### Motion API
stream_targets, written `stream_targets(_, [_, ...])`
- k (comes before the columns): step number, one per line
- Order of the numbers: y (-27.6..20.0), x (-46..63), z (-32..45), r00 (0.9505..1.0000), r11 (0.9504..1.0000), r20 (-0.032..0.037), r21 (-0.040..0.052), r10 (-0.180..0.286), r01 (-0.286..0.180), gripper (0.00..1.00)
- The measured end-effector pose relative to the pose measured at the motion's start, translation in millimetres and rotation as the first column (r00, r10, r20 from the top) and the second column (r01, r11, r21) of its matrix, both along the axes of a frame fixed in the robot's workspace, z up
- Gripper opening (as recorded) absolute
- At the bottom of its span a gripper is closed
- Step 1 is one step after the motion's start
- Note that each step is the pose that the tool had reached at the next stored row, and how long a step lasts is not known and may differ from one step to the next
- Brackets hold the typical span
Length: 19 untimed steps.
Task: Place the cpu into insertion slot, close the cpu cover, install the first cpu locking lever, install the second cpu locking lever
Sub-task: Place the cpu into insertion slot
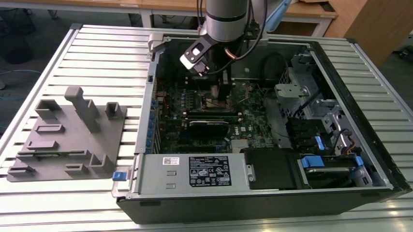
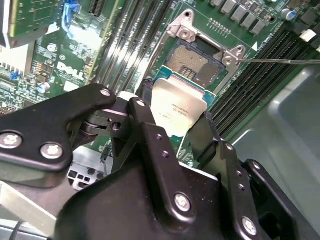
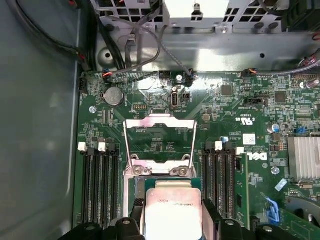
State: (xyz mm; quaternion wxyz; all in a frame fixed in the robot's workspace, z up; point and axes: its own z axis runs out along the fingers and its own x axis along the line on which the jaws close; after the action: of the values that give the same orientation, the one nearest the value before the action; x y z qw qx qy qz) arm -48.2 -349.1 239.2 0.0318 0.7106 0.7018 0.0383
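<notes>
My gripper (image 2: 175,114) is shut on the cpu (image 2: 176,111), a flat silver-topped chip with a green edge, its black fingers (image 2: 144,112) pressing two opposite sides. The chip hangs just above the insertion slot (image 2: 196,59), whose dark pin field shows beyond it. In the first wrist view the cpu (image 3: 172,210) sits between the fingers of the gripper (image 3: 172,220), and the cpu cover (image 3: 159,144), a silvery frame with a square window, stands swung open behind the socket. A thin metal lever (image 2: 280,61) sticks out beside the socket. In the exterior view the gripper (image 1: 216,91) is inside the open computer case.
Long black memory slots (image 3: 97,185) flank the socket on both sides. A finned heat sink (image 3: 303,157) and cables (image 3: 130,45) lie near. The case wall (image 1: 361,96), drive bays (image 1: 316,116) and power supply (image 1: 193,171) ring the board. A grey fixture (image 1: 71,135) lies on the table.
</notes>
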Motion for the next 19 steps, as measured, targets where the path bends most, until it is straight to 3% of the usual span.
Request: stream_targets(19, [1.6,-1.2,-2.5,1.0,1.0,0.0,0.0,0.0,0.0,0.54])
